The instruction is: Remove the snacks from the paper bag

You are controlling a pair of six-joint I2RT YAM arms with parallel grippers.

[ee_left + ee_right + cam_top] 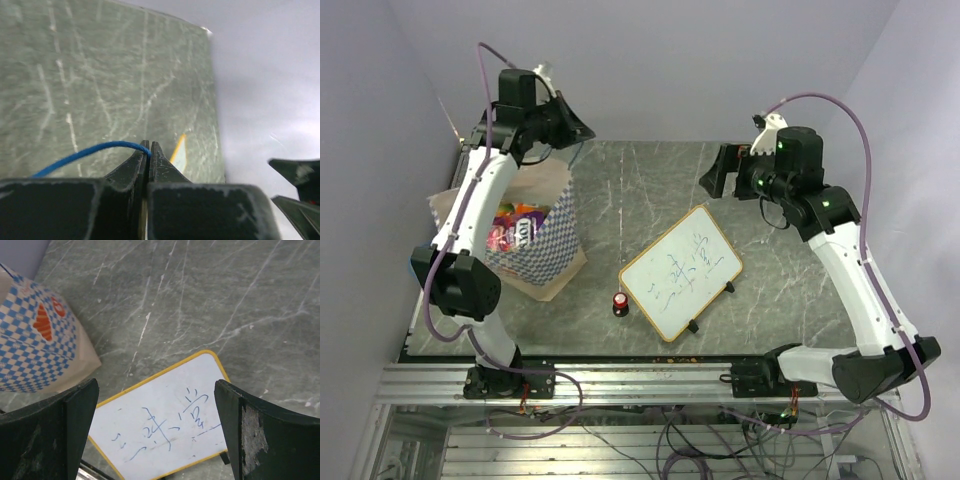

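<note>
The paper bag (545, 240) stands open at the left of the table, cream with a blue-and-white checked band; its side also shows in the right wrist view (35, 345). Inside it lie the snacks (515, 225), purple-pink and orange packets. My left gripper (582, 133) hangs above the bag's far rim. In its wrist view the left gripper (149, 145) is shut on the bag's thin blue cord handle (85, 154), which arcs off to the left. My right gripper (713, 178) hovers high at mid-table, right of the bag. It stands open (156, 385) with nothing between its fingers.
A wood-framed whiteboard (680, 272) with blue scribbles lies tilted at the table's centre, under my right gripper (165, 425). A small red-topped black knob (620, 300) sits by its near-left corner. Walls close the table in at the back and both sides.
</note>
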